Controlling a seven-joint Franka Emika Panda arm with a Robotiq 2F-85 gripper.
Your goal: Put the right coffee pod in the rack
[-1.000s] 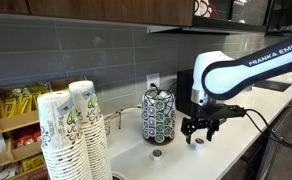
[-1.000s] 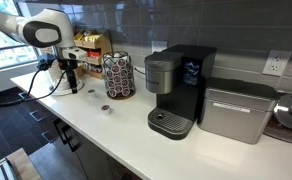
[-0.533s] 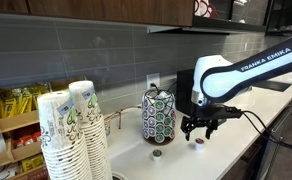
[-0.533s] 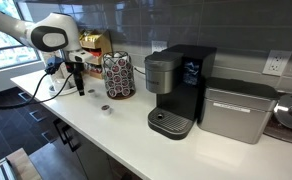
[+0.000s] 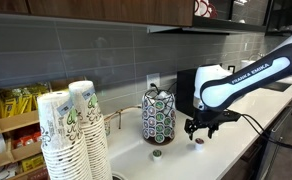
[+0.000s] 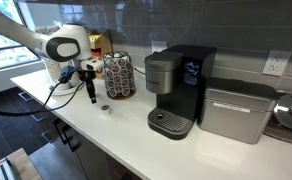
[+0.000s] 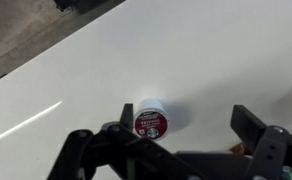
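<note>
The right coffee pod (image 7: 151,121) is a small whitish pod with a reddish-dark top, upright on the white counter. In the wrist view it lies just inside the left finger of my open gripper (image 7: 182,130), which hovers above it without touching. In an exterior view the pod (image 5: 197,141) sits right under the gripper (image 5: 199,128). The rack (image 5: 157,115) is a dark wire carousel of green-and-white pods, standing left of the gripper. In an exterior view the rack (image 6: 118,75) stands just right of the gripper (image 6: 91,95), and a small pod (image 6: 106,108) lies on the counter below it.
A darker greenish-topped pod (image 5: 157,153) lies on the counter in front of the rack. Stacks of paper cups (image 5: 68,135) stand close by. A black coffee machine (image 6: 176,85) and a silver appliance (image 6: 236,108) stand beyond the rack. The counter's front edge (image 6: 76,135) is near.
The arm has swung along the counter toward the rack, bringing the open gripper over the reddish-topped pod. Both pods and the rack have stayed in place.
</note>
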